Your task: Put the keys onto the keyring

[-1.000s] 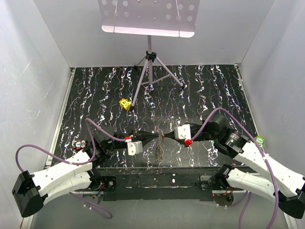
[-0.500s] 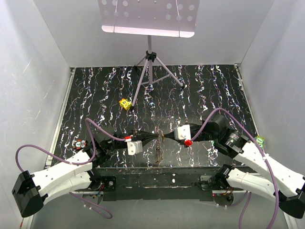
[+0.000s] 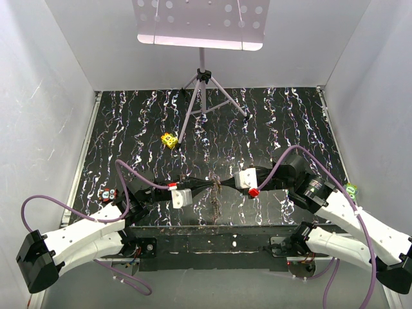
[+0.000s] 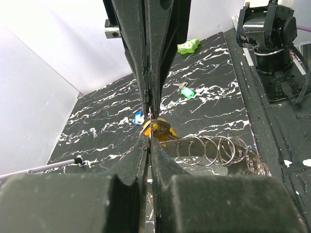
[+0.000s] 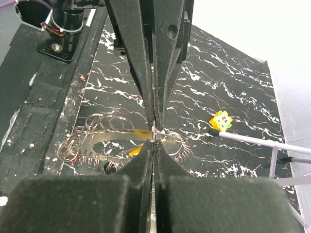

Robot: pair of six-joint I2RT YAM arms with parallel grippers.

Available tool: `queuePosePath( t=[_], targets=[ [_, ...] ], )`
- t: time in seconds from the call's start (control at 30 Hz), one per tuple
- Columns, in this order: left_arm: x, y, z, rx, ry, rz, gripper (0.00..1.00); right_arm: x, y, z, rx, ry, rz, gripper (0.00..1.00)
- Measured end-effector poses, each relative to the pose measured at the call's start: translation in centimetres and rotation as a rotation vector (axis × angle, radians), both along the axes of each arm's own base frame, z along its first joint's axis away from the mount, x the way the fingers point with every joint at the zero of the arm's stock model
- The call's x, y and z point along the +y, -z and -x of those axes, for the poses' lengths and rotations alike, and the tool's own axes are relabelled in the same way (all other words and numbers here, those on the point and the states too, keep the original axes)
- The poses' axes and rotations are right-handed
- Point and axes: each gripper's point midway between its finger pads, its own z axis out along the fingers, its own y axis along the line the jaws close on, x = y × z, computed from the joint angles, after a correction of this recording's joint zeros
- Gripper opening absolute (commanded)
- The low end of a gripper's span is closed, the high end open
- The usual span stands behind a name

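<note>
My left gripper (image 3: 212,185) and right gripper (image 3: 222,183) meet tip to tip above the table's near middle, both shut. Each pinches the same thin wire ring of the keyring (image 4: 214,150), a flat metal loop strung with several rings, which hangs from the tips toward the near edge (image 3: 215,205). An orange-headed key (image 4: 158,129) dangles on that ring just past the left fingertips (image 4: 146,145). The right wrist view shows the keyring (image 5: 97,141) and the orange head (image 5: 136,150) left of the right fingertips (image 5: 146,155). A blue-headed key (image 4: 138,117) and a green-headed key (image 4: 187,91) lie on the table.
A yellow dotted cube (image 3: 169,140) sits mid-table beside a leg of the tripod music stand (image 3: 201,96) at the back. Another green piece (image 3: 351,190) lies at the right edge. Small red and blue pieces (image 3: 107,192) rest by the left arm. White walls enclose the table.
Both grippers, still joined, have not moved. The keyring hangs a little straighter below them.
</note>
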Motion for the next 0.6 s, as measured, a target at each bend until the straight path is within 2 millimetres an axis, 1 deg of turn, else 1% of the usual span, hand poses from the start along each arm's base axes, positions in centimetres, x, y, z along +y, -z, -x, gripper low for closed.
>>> queuePosePath(
  t=[0.6],
  targets=[
    [-0.01, 0.04, 0.09, 0.021, 0.003, 0.004, 0.00, 0.05, -0.03, 0.06, 0.016, 0.003, -0.004, 0.01]
  ],
)
